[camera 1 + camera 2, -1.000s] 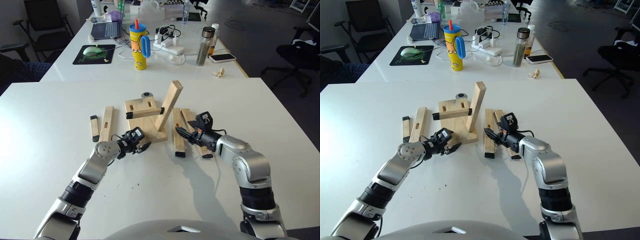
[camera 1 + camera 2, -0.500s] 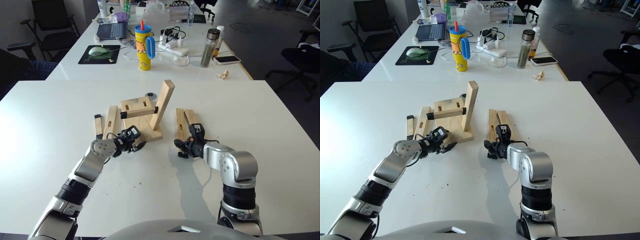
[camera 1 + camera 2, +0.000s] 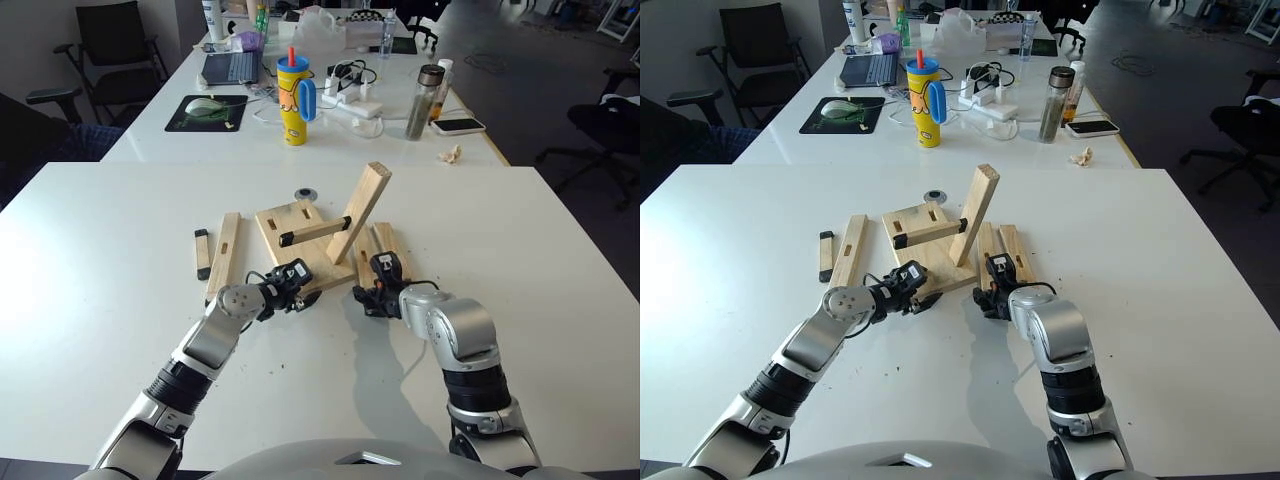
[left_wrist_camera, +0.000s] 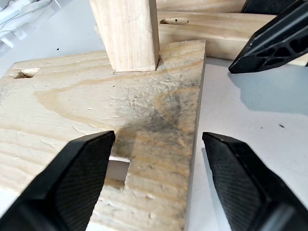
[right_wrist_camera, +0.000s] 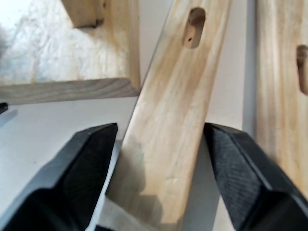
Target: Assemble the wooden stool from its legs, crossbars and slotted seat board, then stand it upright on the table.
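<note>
**Stool part-built, both end effectors low at the parts**

Room: an office, with a second desk [image 3: 400, 135] behind carrying a yellow cup [image 3: 293, 88], a bottle [image 3: 422, 88] and a laptop [image 3: 228, 66]. The work desk [image 3: 90, 290] is white, smooth and flat. I judge loose wood will slide on it if pushed sideways.

The seat board [image 3: 312, 262] lies flat mid-desk, slots up. It looks stiff and light, and the bare wood should give fair friction. It is best taken at an edge, with the thin faces between the fingers.

An upright leg [image 3: 362, 208] stands in the board near its right edge, leaning and not square. The joint looks loose and could tip out if the board is jolted. A crossbar [image 3: 312, 231] with a black end runs from that leg out over the board.

Two loose legs [image 3: 388, 243] lie side by side just right of the board. A spare leg [image 3: 226, 252] lies to its left, with a short piece [image 3: 202, 253] beside it. The legs look rigid and light. Grip them mid-length across the narrow width, clear of the holes.

The right end effector [image 3: 372, 296] is spread wide astride the near end of the inner loose leg, with its fingers [image 5: 82, 163] on either side. Whether they make firm contact cannot be told. The left end effector [image 3: 302, 296] is spread wide at the board's near corner and holds nothing.
</note>
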Controlling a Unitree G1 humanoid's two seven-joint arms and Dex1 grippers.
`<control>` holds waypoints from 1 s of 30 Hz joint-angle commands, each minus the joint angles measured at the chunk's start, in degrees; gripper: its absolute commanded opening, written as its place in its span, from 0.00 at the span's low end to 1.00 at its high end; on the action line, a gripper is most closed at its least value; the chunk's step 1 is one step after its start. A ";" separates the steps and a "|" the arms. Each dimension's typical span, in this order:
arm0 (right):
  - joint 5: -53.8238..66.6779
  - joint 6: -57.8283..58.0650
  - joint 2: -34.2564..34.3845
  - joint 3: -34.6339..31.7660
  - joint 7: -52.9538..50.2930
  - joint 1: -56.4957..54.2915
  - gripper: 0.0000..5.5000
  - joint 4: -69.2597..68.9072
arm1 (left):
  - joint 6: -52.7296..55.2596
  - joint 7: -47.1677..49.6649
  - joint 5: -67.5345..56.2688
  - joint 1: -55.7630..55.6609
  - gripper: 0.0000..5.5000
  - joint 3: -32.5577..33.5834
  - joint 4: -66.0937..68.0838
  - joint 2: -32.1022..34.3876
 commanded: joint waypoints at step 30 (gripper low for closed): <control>21.01 -28.07 -9.23 -30.13 10.82 -26.16 0.37 6.91 | -3.25 -14.30 -18.86 14.73 0.61 8.60 -19.13 10.01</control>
